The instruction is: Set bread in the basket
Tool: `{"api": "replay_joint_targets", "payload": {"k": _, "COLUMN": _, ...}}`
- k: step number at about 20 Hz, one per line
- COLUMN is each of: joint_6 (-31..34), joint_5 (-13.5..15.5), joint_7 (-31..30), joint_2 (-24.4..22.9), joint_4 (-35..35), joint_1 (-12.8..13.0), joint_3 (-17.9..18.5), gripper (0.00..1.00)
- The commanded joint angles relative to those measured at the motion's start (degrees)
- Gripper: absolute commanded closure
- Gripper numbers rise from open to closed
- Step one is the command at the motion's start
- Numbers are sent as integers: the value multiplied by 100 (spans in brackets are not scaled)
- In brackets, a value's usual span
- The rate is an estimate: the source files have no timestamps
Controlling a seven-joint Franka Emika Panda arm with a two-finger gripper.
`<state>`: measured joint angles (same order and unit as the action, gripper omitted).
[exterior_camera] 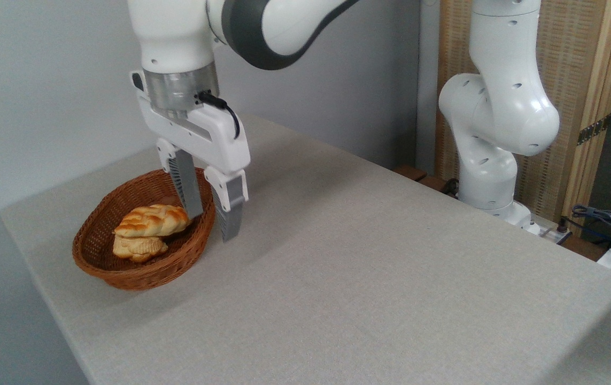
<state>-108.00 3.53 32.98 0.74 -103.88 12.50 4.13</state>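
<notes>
Fingertips of the gripper [210, 227] hang spread apart with nothing between them, pointing straight down over the right-hand edge of the basket [123, 275]. One finger seems to drop inside the wicker rim and the other outside it, though the single view leaves the depth uncertain. The bread [151, 220] lies just to the left of the inner finger, so near that I cannot tell whether its right tip touches the finger or merely sits behind it. Its long axis runs left to right across the picture, roughly along the length of the basket, and it rests on top of a paler bun [139, 248] that also sits in the basket bowl. Both are well inside the rim. Judging from this, the loaf is already delivered and what remains is a clear retreat: the arm should rise straight up, since any sideways drift leftward could nudge the bread or catch the rim. Beyond the basket, the table [369, 256] stretches away to the right.
</notes>
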Motion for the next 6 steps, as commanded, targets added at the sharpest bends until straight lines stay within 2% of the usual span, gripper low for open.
{"api": "replay_joint_targets", "payload": {"k": 1, "joint_6": 245, "joint_5": -63, "joint_7": 463, "joint_2": 32, "joint_4": 184, "joint_1": 51, "joint_3": 281, "gripper": 0}}
{"api": "replay_joint_targets", "payload": {"k": 6, "joint_6": 184, "joint_5": 16, "joint_7": 455, "joint_2": 6, "joint_4": 184, "joint_1": 33, "joint_3": 317, "gripper": 0}}
